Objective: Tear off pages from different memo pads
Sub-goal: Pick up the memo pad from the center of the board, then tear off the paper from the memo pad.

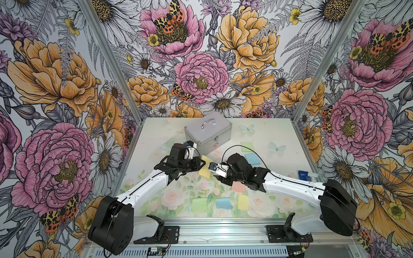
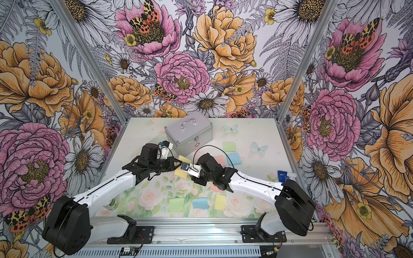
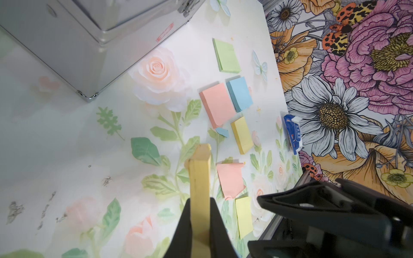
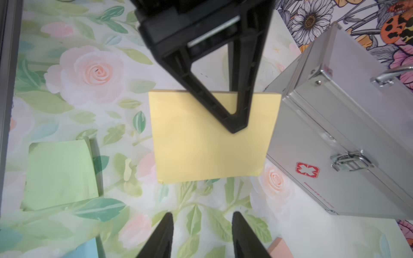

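Note:
My left gripper [image 3: 200, 200] is shut on the edge of a thick yellow memo pad [image 4: 210, 143], held above the table [image 1: 205, 170]. My right gripper [image 4: 202, 214] is open just short of the pad's free edge, with nothing between its fingers. Green [image 3: 226, 55], salmon-pink [image 3: 216, 105], blue [image 3: 240, 93] and yellow [image 3: 242, 135] memo pads lie at the right of the table. Loose pages lie near the front: green [image 1: 199, 204], blue [image 1: 224, 203], yellow [image 1: 243, 201] and pink [image 1: 238, 187].
A silver metal case [image 1: 207, 131] with a handle stands at the back, close behind the left gripper. A blue and white packet [image 1: 305, 175] lies at the table's right edge. A small blue scrap [image 3: 222, 131] sits beside the pink pad.

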Motion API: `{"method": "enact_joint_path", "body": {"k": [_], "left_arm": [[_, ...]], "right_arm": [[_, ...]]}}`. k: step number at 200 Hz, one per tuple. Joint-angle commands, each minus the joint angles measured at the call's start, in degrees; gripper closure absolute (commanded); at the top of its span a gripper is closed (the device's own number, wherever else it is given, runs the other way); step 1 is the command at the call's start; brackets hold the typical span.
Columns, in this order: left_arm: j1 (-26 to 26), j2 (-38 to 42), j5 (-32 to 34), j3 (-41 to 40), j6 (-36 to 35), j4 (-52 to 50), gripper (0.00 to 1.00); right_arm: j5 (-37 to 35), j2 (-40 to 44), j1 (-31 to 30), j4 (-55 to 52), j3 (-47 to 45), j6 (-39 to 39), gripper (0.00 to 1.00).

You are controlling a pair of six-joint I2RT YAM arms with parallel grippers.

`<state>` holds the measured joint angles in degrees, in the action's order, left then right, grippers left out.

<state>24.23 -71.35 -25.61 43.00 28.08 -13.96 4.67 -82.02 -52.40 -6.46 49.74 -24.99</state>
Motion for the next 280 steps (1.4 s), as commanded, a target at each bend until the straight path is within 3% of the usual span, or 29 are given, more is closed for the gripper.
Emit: {"method": "enact_joint_path", "body": {"k": [1,80,280], "left_arm": [[0.38,2.22,-0.55,0.79,-0.40,-1.20,1.00],[0.88,3.50,0.53,0.50,0.05,-2.70,1.00],[1.25,3.19,0.12,1.47,0.21,-2.99,1.00]], "right_arm": [[-1.96,-0.67,-1.88,6.61,-0.74,-5.09,0.54],[-13.76,-5.94,-7.59,6.65,1.23,-13.62,0.55],[-13.26,-2.97,-8.11,10.56,-0.77,-12.71,0.58]]}}
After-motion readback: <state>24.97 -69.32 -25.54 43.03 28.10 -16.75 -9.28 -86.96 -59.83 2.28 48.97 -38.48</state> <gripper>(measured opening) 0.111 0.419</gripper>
